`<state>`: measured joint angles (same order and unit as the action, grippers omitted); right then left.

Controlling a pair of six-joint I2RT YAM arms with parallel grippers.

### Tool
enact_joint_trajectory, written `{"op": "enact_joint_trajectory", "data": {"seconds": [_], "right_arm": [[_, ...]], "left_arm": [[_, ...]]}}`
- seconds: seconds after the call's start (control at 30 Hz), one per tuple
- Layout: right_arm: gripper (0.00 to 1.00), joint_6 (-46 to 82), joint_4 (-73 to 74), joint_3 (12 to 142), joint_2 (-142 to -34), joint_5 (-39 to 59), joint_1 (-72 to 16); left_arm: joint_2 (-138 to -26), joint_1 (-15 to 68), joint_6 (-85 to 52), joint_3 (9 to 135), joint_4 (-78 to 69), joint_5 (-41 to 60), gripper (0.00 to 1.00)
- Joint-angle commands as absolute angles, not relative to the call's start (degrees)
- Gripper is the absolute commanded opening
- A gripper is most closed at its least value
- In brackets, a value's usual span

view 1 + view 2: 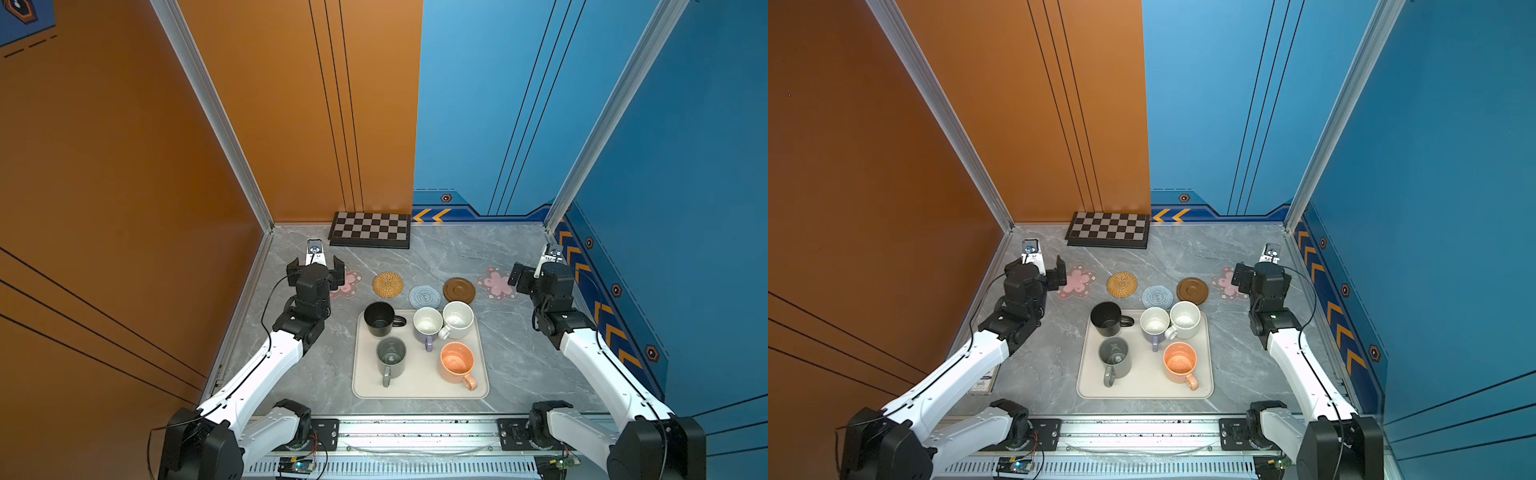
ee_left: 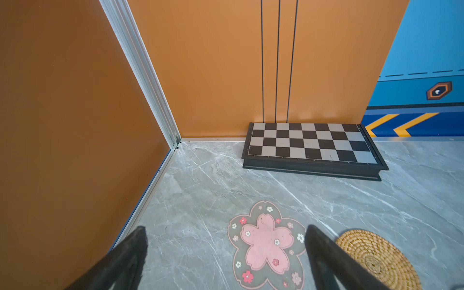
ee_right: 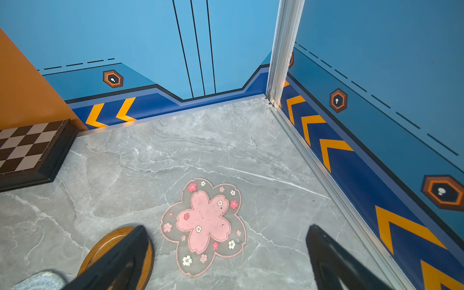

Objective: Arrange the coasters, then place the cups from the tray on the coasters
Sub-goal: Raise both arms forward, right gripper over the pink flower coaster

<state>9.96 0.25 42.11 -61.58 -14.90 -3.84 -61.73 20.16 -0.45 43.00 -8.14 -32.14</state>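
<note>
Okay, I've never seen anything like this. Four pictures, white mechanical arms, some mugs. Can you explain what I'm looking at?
Two white robot arms stand at a table's near edge. Two pictures look down from overhead, nearly identical; the other two come from a camera on each wrist, looking past that arm's tool. The left tool and right tool are open and empty. Across the grey table lie five coasters: left flower coaster, rattan coaster, crochet coaster, wooden coaster, right flower coaster. Nearer the arms, a beige tray holds five mugs: black mug, grey mug, lavender mug, speckled mug, peach mug. A chequered board lies by the back wall.
</note>
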Motion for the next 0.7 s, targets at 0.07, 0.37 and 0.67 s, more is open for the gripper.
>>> {"op": "enact_joint_trajectory", "data": {"seconds": [0.07, 0.37, 0.67], "right_arm": [[1.00, 10.51, -6.72, 46.16, -61.32, -15.42, -4.74], [1.00, 11.29, -7.50, 47.61, -63.05, -15.91, -5.86], [1.00, 10.73, -11.39, 50.56, -66.57, -17.32, -5.97]], "left_arm": [[-63.48, 22.32, -2.82, 46.70, -0.48, -33.27, 0.98], [-73.68, 23.11, -11.49, 57.37, 13.30, -35.20, 0.98], [-80.56, 25.38, -13.10, 65.00, 15.95, -30.95, 0.98]]}}
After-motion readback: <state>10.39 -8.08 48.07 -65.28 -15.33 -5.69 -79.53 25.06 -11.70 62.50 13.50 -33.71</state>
